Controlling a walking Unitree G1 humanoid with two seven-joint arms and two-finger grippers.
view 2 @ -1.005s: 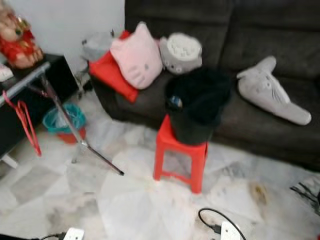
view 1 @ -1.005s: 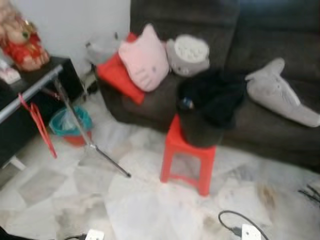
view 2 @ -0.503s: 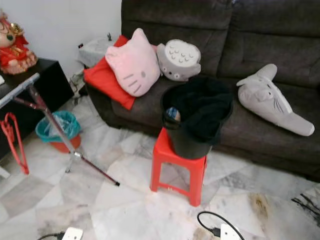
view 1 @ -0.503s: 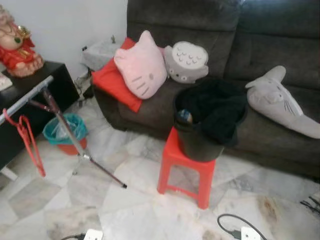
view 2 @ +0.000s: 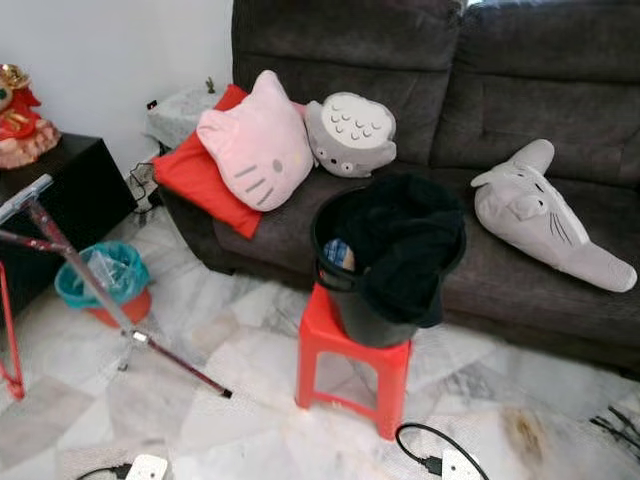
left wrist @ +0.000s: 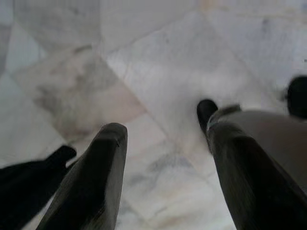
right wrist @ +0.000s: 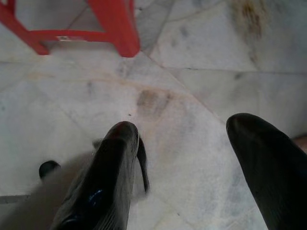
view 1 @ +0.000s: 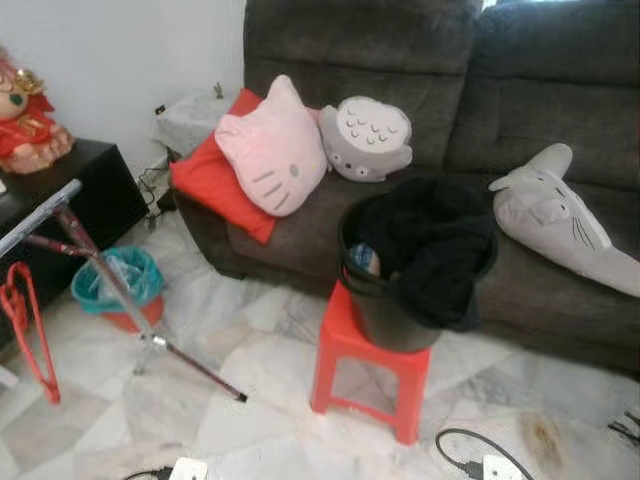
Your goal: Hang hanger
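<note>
— How are the grippers?
— The left gripper and right gripper both hang over the marble floor, fingers spread, holding nothing

— And the hanger?
— The red hanger hangs on the rack at far left, long axis near vertical

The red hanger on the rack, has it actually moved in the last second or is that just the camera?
No. The red hanger hangs by the rack's silver bar, left of the teal bin, as before. All three shifted together in the picture, so the camera moved.
</note>
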